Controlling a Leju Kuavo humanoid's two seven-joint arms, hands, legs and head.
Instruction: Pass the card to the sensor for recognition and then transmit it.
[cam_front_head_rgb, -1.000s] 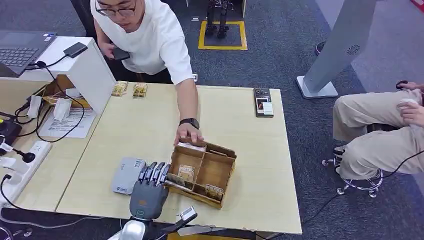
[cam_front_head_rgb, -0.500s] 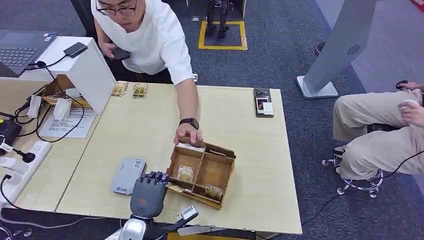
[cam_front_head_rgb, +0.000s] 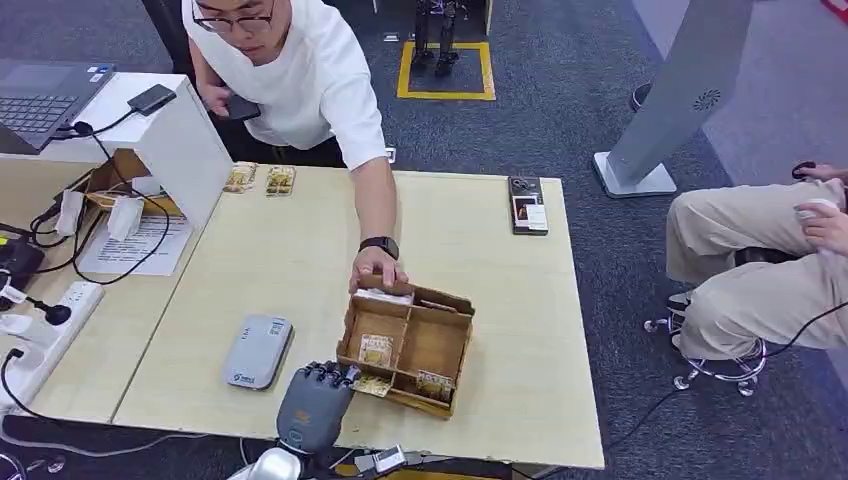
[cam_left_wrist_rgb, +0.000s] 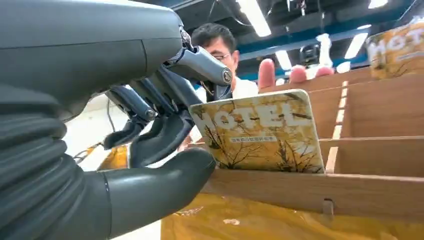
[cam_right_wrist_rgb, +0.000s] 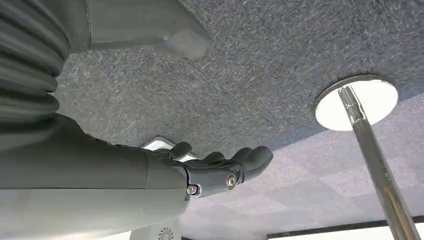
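While a person (cam_front_head_rgb: 300, 70) steadies its far rim with one hand (cam_front_head_rgb: 376, 268), the wooden divided box (cam_front_head_rgb: 447, 345) sits on the table (cam_front_head_rgb: 280, 250). The left hand (cam_front_head_rgb: 313, 405) lets go of a hotel card (cam_left_wrist_rgb: 260, 132) at the box's near-left corner. The right hand (cam_right_wrist_rgb: 220, 167) hangs, fingers loosely apart, holding nothing.

yellow hotel card (cam_left_wrist_rgb: 260, 132) upright at the wooden box's (cam_front_head_rgb: 440, 340) near-left corner, grey sensor (cam_front_head_rgb: 257, 351) just beside

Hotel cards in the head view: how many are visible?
5 cards: two at the table's far edge, two in the box, one beside the left robot hand. Others may be hidden.
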